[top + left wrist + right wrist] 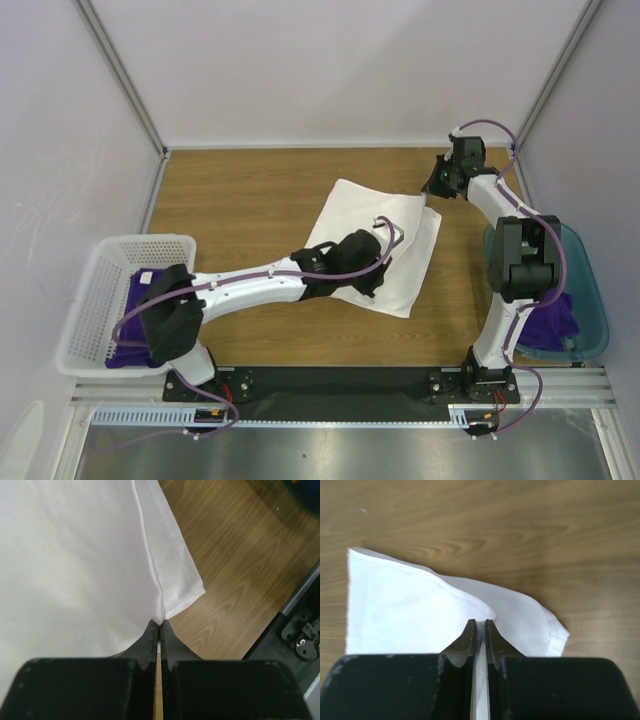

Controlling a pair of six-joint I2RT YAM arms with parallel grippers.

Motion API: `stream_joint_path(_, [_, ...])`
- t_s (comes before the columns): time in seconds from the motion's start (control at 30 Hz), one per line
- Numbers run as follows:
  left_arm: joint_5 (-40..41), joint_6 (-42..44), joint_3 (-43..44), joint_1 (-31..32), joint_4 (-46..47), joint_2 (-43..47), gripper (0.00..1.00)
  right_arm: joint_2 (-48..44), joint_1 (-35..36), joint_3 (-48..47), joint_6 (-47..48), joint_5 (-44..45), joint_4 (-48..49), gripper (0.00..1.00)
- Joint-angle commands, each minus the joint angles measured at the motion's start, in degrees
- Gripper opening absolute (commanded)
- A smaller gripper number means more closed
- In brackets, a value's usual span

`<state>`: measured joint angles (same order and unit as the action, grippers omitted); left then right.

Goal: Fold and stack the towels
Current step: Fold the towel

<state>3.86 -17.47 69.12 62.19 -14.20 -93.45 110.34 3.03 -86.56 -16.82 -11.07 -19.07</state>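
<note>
nearest me, nothing is folded yet: purple towels (130, 300) sit bunched in the white basket (85, 300) on my left, and a second purple heap (555, 322) lies loose in the teal bin (596, 300) on my right. i can't tell how many pieces each heap holds, and there's no stack anywhere on the counter (240, 200). i'd call the task early: only the first item is being worked and all the purple ones are left. mid-counter is the white towel (350, 205), spread out and skewed to the counter edges. along its right side a lower layer shows past the top one, so i read it as partway through a fold and not squared up. the left claw (159, 625) is at the towel's near side, jaws clamped tight. its wrist view shows the stitched hem running straight into the tips just beside a corner, so it's pinching the towel edge. farther back, the right claw (479, 623) is at the towel's far right corner, jaws nearly closed, with a thin strip of white cloth between them. the cloth lifts in a small hump toward the tips, so that one is gripping too. both corners are held and only the lower part of the towel rests on the wood. what's left is to finish this fold, flatten it, then fold each purple one and stack them.
</note>
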Motion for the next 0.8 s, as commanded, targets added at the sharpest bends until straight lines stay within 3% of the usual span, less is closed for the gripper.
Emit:
stream_joint_path(0.0, [-3.3,1.2,2.3,1.3,1.3,-1.9,0.00,-0.9,-0.7,2.9,1.7,1.7,1.9,0.00])
stream_joint_path(0.77, [-9.2,4.5,6.0,1.8,-2.6,-7.6,0.00,-3.9,-6.0,14.8,1.0,11.1,-1.9,0.01])
